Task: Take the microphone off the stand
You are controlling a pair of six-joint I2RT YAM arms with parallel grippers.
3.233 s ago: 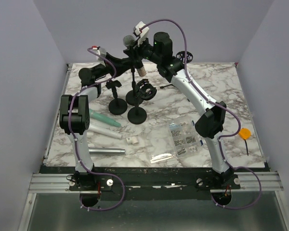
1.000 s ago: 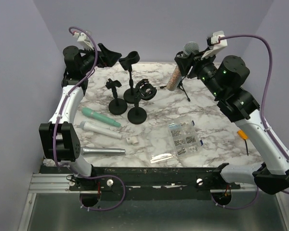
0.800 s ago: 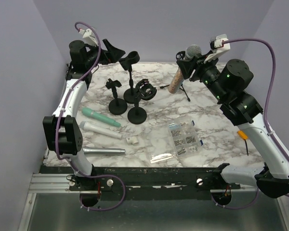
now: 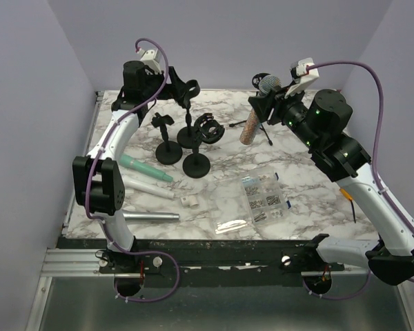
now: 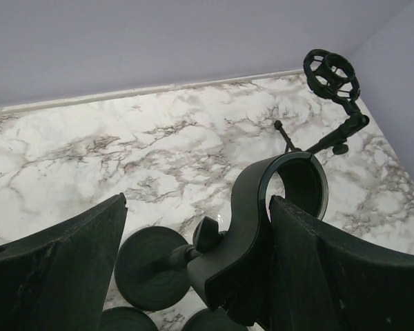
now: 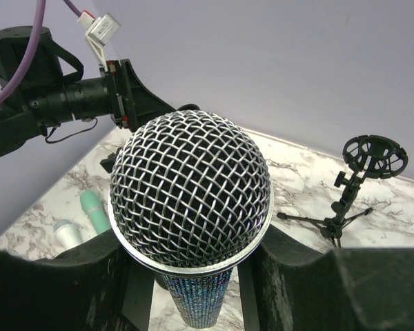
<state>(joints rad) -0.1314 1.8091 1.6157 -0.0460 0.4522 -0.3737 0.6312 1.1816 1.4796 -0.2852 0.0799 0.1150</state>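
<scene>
The silver-mesh-headed microphone with a glittery pink body (image 4: 250,129) was already out of its holder. It hung head-up and tilted above the back right of the white marble bench (image 4: 310,186), well apart from the tall black stand with a round base (image 4: 189,121). The right fingers (image 6: 48,289) were closed on the body just under the mesh head, one on each side, carrying the microphone on their own. The left fingers (image 5: 62,276) stood wide apart around the stand's black C-shaped clip (image 5: 262,207). The clip was empty and lay close against one finger with a clear gap to the other, so they bracketed it without clamping. The removal itself therefore looked finished, and the step in hand seemed to be carrying the microphone away. The next move probably called for lowering it onto a bare patch of marble and laying it flat. That path would need to stay clear of the small black tripod with a ring mount (image 6: 355,186) just behind. The left arm would need to draw back off the clip without tipping the stand.
</scene>
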